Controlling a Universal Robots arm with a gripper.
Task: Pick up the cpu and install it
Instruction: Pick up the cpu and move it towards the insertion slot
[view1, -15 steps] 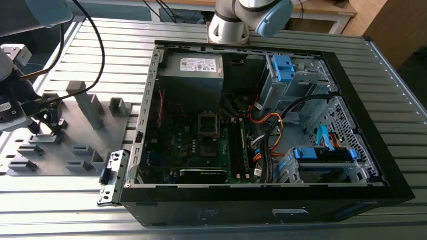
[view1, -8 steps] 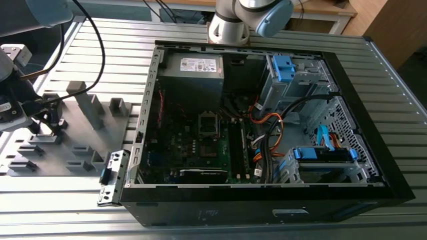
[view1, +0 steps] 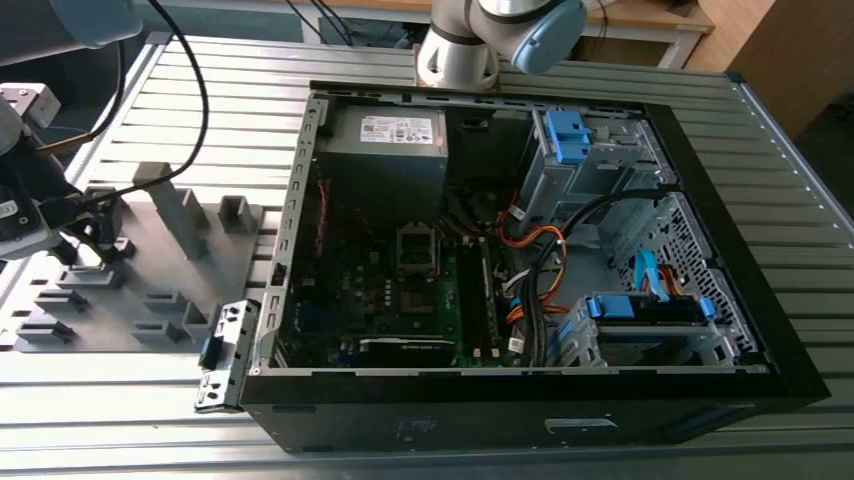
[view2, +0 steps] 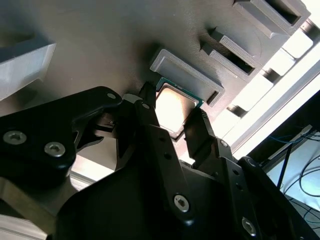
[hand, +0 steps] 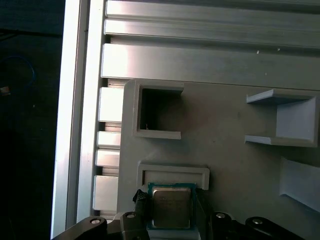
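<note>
Claw (view2: 173, 121) low over the flat grey plastic fixture plate (view2: 100, 50), at the far end of it from the computer. In the exterior view the claw (view1: 83, 250) sits among the plate's upright grey blocks (view1: 174, 205).

Small flat square cpu (view2: 172, 106), pale silvery metal top with a thin green rim, lies between the claw's two black fingers (view2: 148, 114). In both wrist views each finger sits against an opposite edge of the chip: claw clenched on the cpu. Cpu (hand: 171, 207) looks level with the plate; cannot tell if it has lifted clear.

Just beyond the fingertips, touching or nearly touching the cpu's far edge: a low raised rectangular grey frame (hand: 173, 172). Further out from the claw, an open square grey pocket (hand: 157, 115).

Plate rests on the ribbed aluminium counter (view1: 200, 90). Well away from the claw, past the plate: open black computer case (view1: 747, 330) lying on its side, motherboard showing, with its silver-framed processor socket (view1: 418, 250) near the middle.
</note>
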